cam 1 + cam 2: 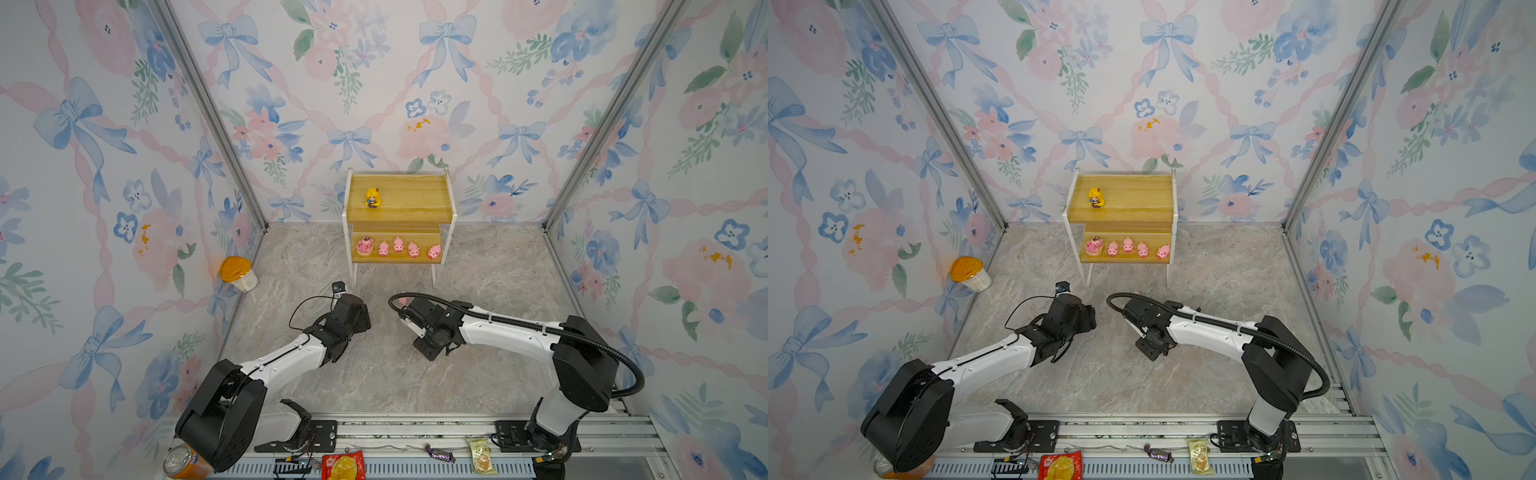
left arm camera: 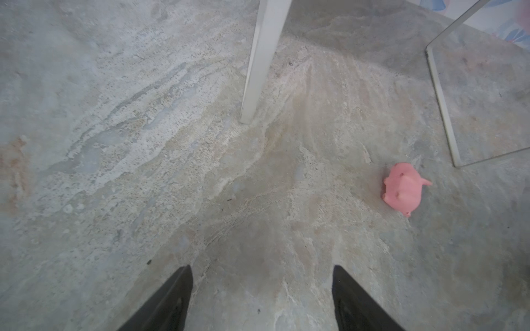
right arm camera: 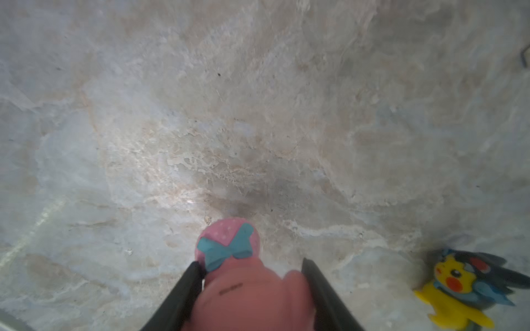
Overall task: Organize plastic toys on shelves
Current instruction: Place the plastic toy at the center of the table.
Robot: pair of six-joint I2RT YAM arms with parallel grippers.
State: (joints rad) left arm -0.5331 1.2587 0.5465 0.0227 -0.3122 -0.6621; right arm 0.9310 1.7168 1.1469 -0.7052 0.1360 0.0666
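The shelves point(image 1: 446, 216) point(image 1: 1173, 216) stand against the back wall. A yellow-haired doll point(image 1: 372, 197) sits on the upper board. On the lower board a pink pig on a round base point(image 1: 364, 246) stands beside several small pink pigs point(image 1: 398, 244). In the right wrist view my right gripper point(image 3: 251, 262) is shut on a pink figure with a blue bow point(image 3: 229, 243), just above the floor. A black-and-yellow creature point(image 3: 459, 289) lies on the floor beside it. My left gripper point(image 2: 262, 268) hangs open and empty near a shelf leg point(image 2: 262, 63). A loose pink pig point(image 2: 403, 190) lies on the floor ahead of it.
An orange-lidded cup point(image 1: 237, 273) leans at the left wall. An orange can point(image 1: 183, 461), a red snack packet point(image 1: 343, 465), a wrapped candy point(image 1: 438, 454) and a yellow packet point(image 1: 482, 457) lie along the front rail. Floral walls close in three sides.
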